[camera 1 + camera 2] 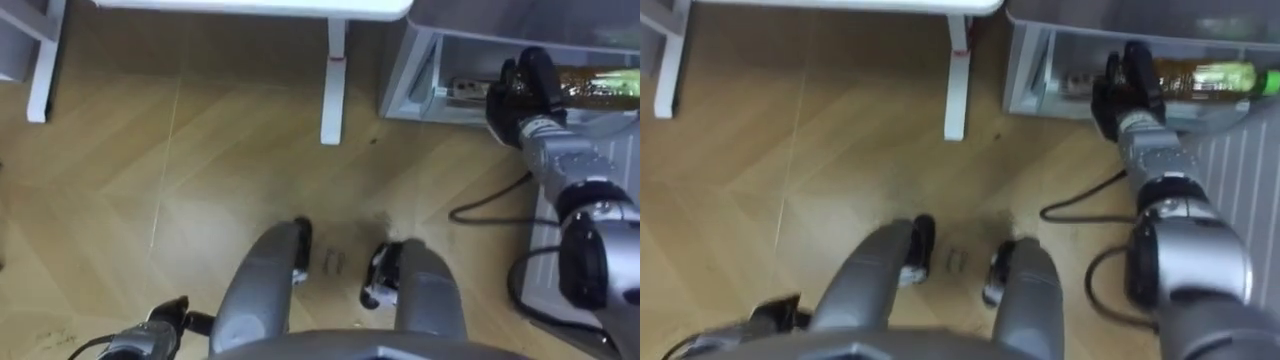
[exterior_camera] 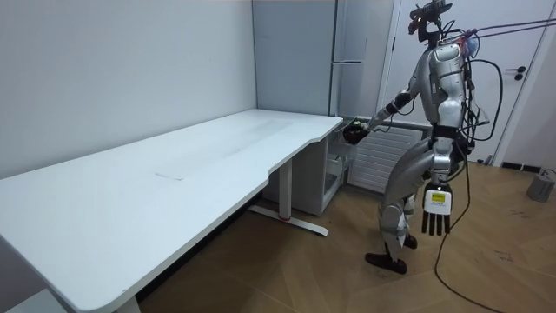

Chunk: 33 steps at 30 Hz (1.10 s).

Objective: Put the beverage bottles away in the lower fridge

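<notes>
Right hand (image 1: pixel 1127 92) was clenched round a green-capped drink bottle (image 1: pixel 1210 78) at the lower fridge's (image 1: pixel 1028 70) open front; label seemed unreadable. Left hand (image 2: pixel 437 209) hung loose.

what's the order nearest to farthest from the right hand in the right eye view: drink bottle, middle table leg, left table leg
1. drink bottle, gripped in the right hand, at the view's upper right.
2. middle table leg, to the hand's left.
3. left table leg, at the far left edge.

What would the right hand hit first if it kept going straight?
Probably the open fridge compartment; the right hand, curled round the bottle, points into it, though depth is unclear.
</notes>
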{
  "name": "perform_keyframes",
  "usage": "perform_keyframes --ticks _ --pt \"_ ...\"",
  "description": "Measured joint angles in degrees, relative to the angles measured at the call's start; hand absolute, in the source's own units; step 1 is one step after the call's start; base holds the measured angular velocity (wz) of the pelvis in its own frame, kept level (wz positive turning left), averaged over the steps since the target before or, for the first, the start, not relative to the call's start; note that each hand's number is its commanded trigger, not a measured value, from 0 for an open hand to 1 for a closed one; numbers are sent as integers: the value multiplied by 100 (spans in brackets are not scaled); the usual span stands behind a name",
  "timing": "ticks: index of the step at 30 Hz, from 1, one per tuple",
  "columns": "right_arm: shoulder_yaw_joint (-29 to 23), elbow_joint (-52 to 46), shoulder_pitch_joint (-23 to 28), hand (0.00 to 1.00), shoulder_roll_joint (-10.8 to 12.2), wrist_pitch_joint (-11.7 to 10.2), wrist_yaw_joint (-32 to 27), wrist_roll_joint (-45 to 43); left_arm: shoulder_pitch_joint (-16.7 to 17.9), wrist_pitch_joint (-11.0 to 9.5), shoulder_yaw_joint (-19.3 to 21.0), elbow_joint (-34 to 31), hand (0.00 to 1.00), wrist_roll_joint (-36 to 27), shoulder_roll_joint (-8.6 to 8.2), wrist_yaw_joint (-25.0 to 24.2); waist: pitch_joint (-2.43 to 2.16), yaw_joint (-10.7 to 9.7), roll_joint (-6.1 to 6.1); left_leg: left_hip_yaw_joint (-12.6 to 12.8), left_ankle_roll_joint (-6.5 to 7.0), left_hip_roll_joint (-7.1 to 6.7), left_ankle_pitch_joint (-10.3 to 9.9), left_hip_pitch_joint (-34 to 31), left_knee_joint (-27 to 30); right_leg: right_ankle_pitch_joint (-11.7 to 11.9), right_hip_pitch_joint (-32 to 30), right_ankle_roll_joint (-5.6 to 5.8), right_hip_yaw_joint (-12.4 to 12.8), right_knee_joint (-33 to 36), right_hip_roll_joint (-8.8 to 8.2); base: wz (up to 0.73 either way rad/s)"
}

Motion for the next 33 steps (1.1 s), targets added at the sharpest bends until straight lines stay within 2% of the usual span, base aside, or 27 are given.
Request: perform_keyframes --ticks 3,10,16,23,24,25,26,27,33 --pt "63 -70 -69 100 -54 -140 -50 -112 -30 -17 -4 2 0 -13 5 68 0 73 -19 27 -8 -2 -66 -198 204 -55 -216 -63 9 229 -3 -2" --pt "77 -66 -232 100 -66 -144 -271 -221 -44 -14 -113 -4 0 -212 28 103 -5 146 -25 28 -28 5 -345 -769 958 -388 -729 -141 29 976 -127 5" --pt "79 -67 -441 100 -67 -143 -362 -239 -44 -6 -140 -8 0 -223 32 255 -9 237 -16 19 -55 46 -484 -1062 1321 -494 -996 -148 92 1282 -109 -1" --pt "69 -68 -848 100 -95 -142 -519 -352 -44 -13 -170 -24 0 -219 35 347 -10 218 -2 39 -25 6 -532 -1155 1446 -557 -1090 -101 145 1423 -118 2" --pt "69 -68 -901 71 -101 -142 -524 -361 -44 -13 -179 -24 0 -219 37 357 -11 226 2 39 -23 6 -547 -1156 1464 -566 -1090 -98 149 1432 -117 0" --pt "69 -68 -939 53 -110 -142 -524 -365 -44 -13 -179 -24 0 -219 37 378 -13 233 6 39 -18 6 -556 -1156 1471 -571 -1083 -93 149 1432 -116 0" --pt "69 -69 -946 4 -116 -142 -524 -370 -44 -14 -180 -24 0 -221 37 387 -14 236 7 40 -13 5 -559 -1153 1471 -573 -1078 -89 149 1431 -117 0" --pt "70 -69 -946 0 -128 -145 -532 -390 -41 -16 -181 -26 0 -223 37 399 -15 249 10 46 -5 3 -565 -1144 1472 -575 -1070 -83 154 1430 -120 0" --pt "71 -69 -941 0 -136 -165 -641 -451 -33 -23 -185 -32 0 -218 45 430 -44 261 133 68 1 2 -570 -1106 1448 -578 -1044 -72 173 1417 -120 0"
